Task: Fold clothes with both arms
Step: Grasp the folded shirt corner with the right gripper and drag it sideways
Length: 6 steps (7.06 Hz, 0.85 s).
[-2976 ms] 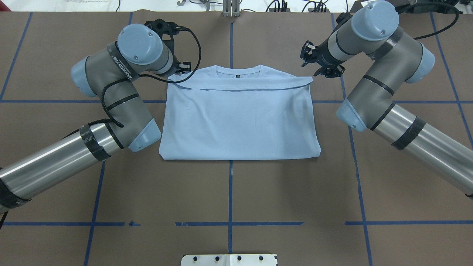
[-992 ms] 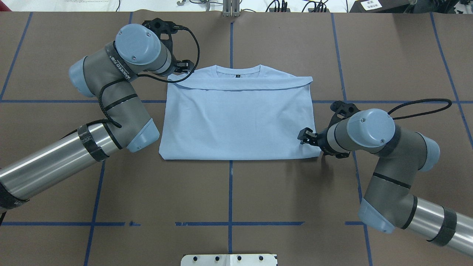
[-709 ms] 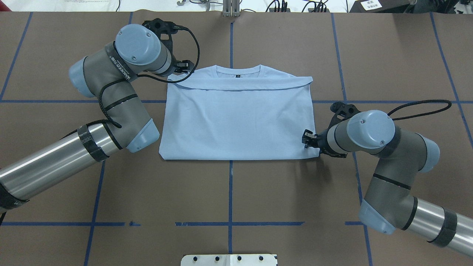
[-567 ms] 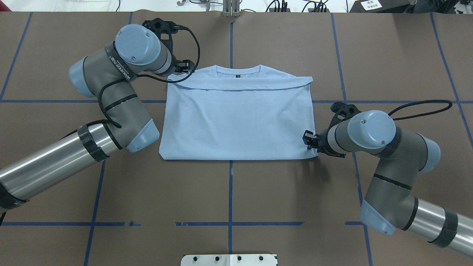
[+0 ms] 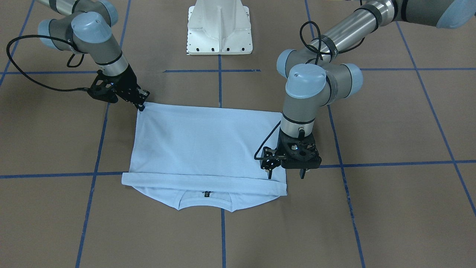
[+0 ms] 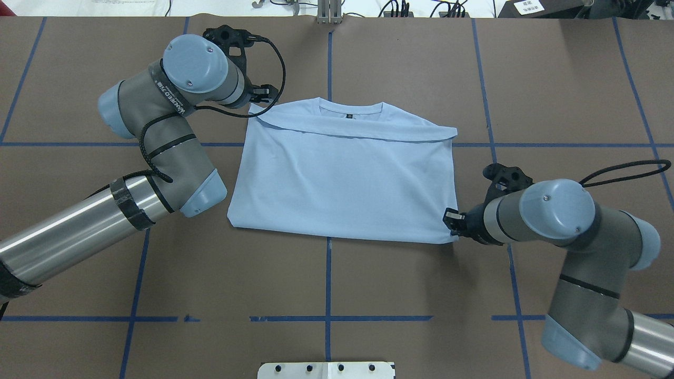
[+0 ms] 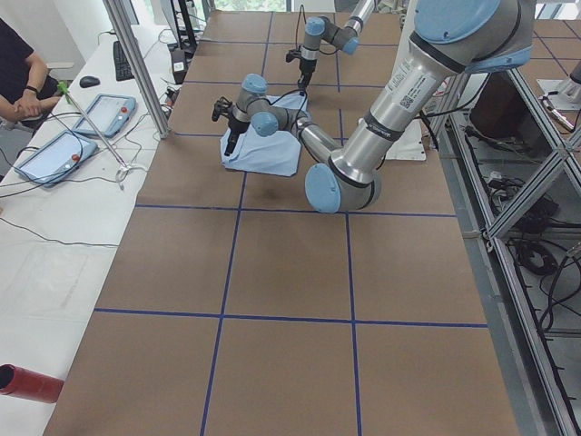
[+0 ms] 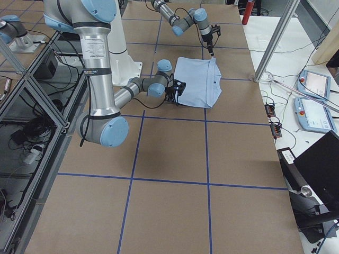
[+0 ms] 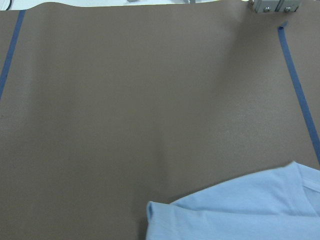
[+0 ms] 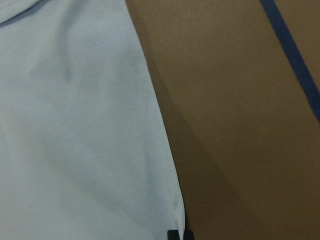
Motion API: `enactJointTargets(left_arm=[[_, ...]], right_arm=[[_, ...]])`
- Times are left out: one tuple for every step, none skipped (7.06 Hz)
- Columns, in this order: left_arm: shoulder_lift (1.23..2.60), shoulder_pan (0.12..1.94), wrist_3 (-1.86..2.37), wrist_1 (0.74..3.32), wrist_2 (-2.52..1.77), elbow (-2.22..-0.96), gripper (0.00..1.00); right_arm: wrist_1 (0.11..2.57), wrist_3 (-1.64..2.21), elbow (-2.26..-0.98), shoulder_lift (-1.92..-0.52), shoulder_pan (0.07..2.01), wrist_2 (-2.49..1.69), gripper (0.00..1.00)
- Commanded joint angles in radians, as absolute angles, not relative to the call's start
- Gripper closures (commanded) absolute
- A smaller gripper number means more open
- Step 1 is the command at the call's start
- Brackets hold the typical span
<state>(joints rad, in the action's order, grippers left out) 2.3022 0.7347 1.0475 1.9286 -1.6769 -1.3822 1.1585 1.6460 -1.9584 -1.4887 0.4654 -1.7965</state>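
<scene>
- One pale blue T-shirt is lying folded on the brown table, its round collar and small black neck label at the far edge; a folded band is crossing just below the collar.
- My right gripper is pinching the T-shirt's near right corner, fingers closed on the cloth.
- My left gripper is hovering at the far left corner, fingers parted.
- My left arm is carrying white lettering; I cannot read it.
</scene>
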Motion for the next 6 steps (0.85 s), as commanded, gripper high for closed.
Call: enactJointTargets(left_arm=[[2.295, 0.735, 1.046, 1.930, -1.677, -1.384, 0.00], [2.293, 0.735, 1.045, 1.930, -1.677, -1.385, 0.00], [2.292, 0.735, 1.043, 1.930, -1.675, -1.388, 0.00], [2.286, 0.735, 1.045, 1.930, -1.677, -1.393, 0.00], [2.280, 0.735, 1.043, 1.930, -1.677, -1.400, 0.00], [2.272, 0.735, 1.042, 1.940, -1.678, -1.401, 0.00]], right_arm=[[1.161, 1.661, -2.158, -1.696, 0.306, -1.796, 1.00], [1.161, 1.704, -2.178, -1.722, 0.204, -1.796, 1.00], [1.161, 1.785, -2.184, -1.723, 0.096, -1.796, 1.00], [1.161, 1.814, -2.193, -1.727, 0.027, -1.796, 1.00], [1.160, 1.815, -2.194, -1.727, 0.011, -1.799, 0.34], [1.160, 1.816, -2.197, -1.726, 0.011, -1.796, 0.00]])
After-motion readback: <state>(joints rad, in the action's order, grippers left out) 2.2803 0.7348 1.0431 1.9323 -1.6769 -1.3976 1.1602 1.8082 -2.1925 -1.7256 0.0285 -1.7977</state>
